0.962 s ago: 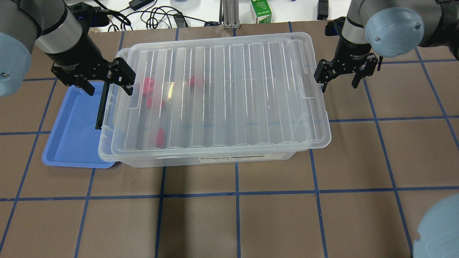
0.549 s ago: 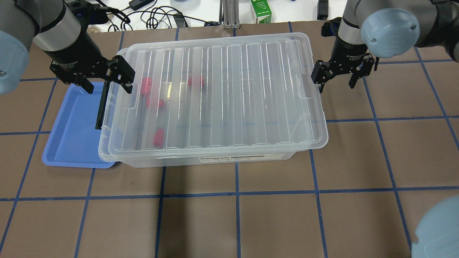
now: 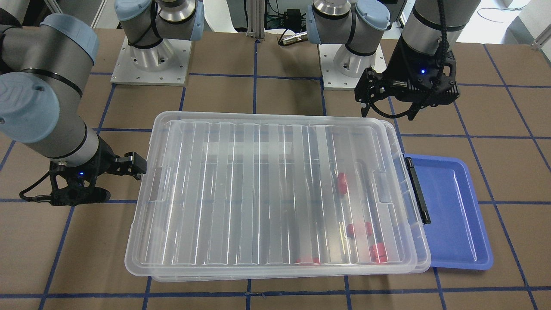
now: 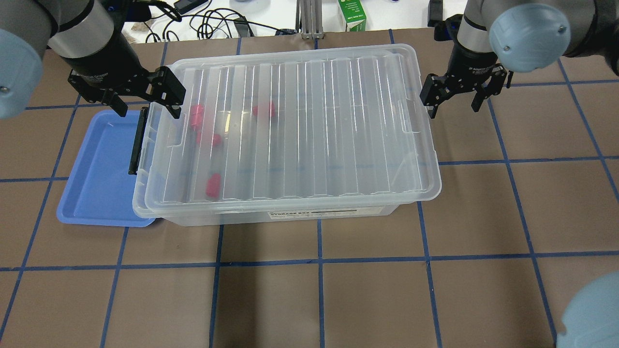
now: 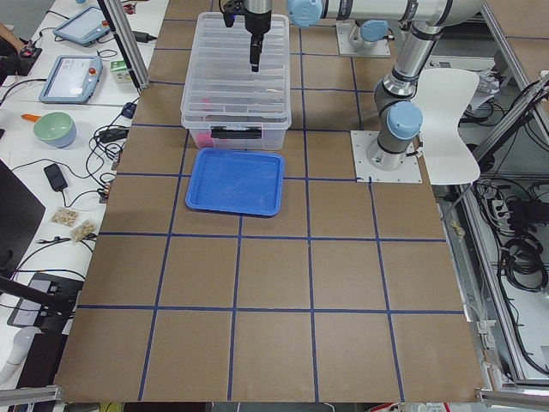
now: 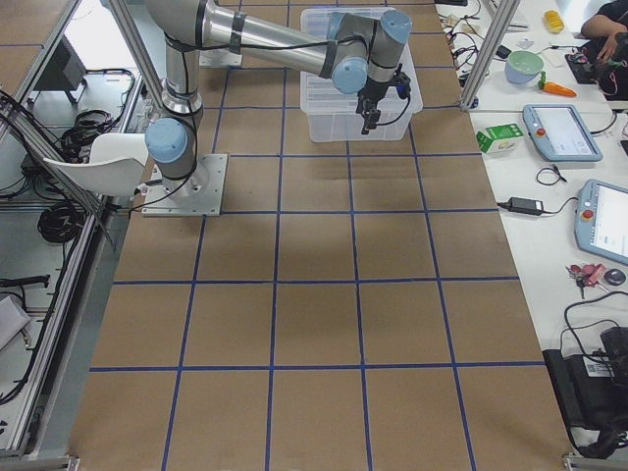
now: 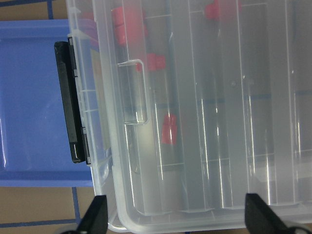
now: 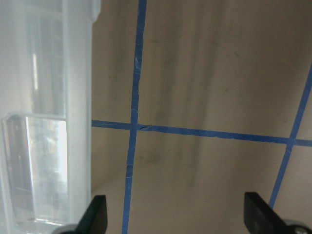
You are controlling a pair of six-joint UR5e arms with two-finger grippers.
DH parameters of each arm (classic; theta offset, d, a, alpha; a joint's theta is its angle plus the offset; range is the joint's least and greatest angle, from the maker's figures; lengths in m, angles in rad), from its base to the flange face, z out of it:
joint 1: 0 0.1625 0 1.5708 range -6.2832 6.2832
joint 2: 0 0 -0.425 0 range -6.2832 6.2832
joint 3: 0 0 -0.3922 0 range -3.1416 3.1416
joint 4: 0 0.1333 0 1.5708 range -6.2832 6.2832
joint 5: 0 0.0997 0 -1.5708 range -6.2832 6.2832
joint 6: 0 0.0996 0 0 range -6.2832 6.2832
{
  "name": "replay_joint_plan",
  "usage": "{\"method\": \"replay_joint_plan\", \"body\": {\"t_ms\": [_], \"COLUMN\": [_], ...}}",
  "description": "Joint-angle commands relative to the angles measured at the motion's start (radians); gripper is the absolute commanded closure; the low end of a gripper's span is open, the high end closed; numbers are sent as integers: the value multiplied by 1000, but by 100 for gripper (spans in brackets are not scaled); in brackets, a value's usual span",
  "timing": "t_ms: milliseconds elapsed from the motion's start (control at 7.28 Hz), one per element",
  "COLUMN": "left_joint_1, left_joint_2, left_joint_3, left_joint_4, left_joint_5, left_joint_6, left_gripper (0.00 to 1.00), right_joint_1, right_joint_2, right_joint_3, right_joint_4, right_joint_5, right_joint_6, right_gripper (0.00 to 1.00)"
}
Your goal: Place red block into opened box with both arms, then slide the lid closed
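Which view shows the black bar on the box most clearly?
The left wrist view: the black bar is close and sharp against the blue tray. Overhead and front views show a thin strip; exterior left shows it small; the two right views miss it.

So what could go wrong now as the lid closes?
The lid overhangs the box's right end; its left rim is bare. The right gripper, open, has one finger by the lid's notch, slightly off-centre; a push there may twist and jam the lid. The left gripper, open, is well above the lid; the sliding lid should pass beneath it.
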Motion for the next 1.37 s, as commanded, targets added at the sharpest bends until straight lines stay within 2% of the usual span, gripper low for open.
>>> {"method": "replay_joint_plan", "body": {"t_ms": [0,275,549,1099,1236], "left_joint_1": [-1,-3,-6,-9,-9], "left_joint_2": [-1,-1,-1,-4,-3], "left_joint_3": [-2,-1,-1,-3,-7], "left_joint_4": [0,0,1,8,8], "left_joint_5": [1,1,2,4,5], "left_joint_6": [-1,-1,-1,-1,0], "left_gripper": [0,0,0,0,0], "right_joint_1": [1,47,129,66,39], "right_joint_2": [-103,-211,-222,-276,-282], "right_joint_3": [-36,-27,-25,-16,-15], "right_joint_4": [73,177,184,208,205], "right_joint_5": [-2,1,-14,10,85], "right_joint_6": [78,133,193,190,193], "right_gripper": [0,0,0,0,0]}}
